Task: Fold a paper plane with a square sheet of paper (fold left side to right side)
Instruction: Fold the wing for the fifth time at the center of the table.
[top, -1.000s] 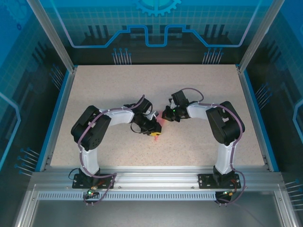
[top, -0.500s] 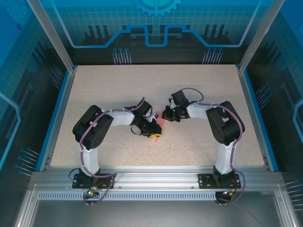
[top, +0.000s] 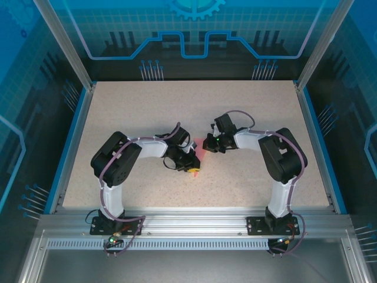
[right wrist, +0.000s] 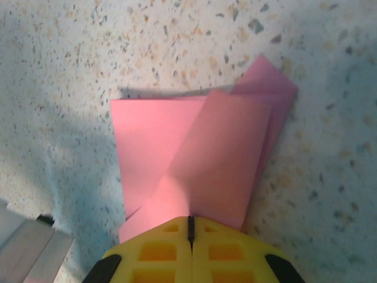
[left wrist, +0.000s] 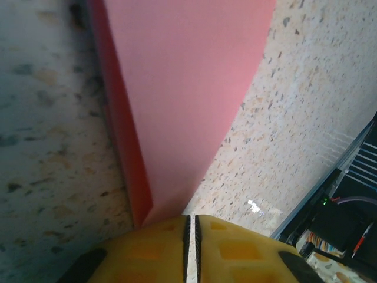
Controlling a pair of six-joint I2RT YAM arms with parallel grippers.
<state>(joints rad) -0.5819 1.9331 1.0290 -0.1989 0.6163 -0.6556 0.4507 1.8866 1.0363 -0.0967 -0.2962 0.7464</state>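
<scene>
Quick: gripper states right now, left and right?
Left gripper: slightly open, still closing at the pink paper's tip.
Right gripper: closed on a raised flap of the pink paper.

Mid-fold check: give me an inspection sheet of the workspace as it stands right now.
Surface: speckled table, flat.
Job's things: pink sheet of paper, partly folded with overlapping layers, mid-table between the grippers.
Clutter: nothing seen.
Grippers: left gripper slightly open, still closing at the paper's narrow end; right gripper shut on a flap of the paper.
Cables: purple cables run along both arms; no snag visible.
Surroundings: aluminium frame at the near edge; blue panels around the table.
</scene>
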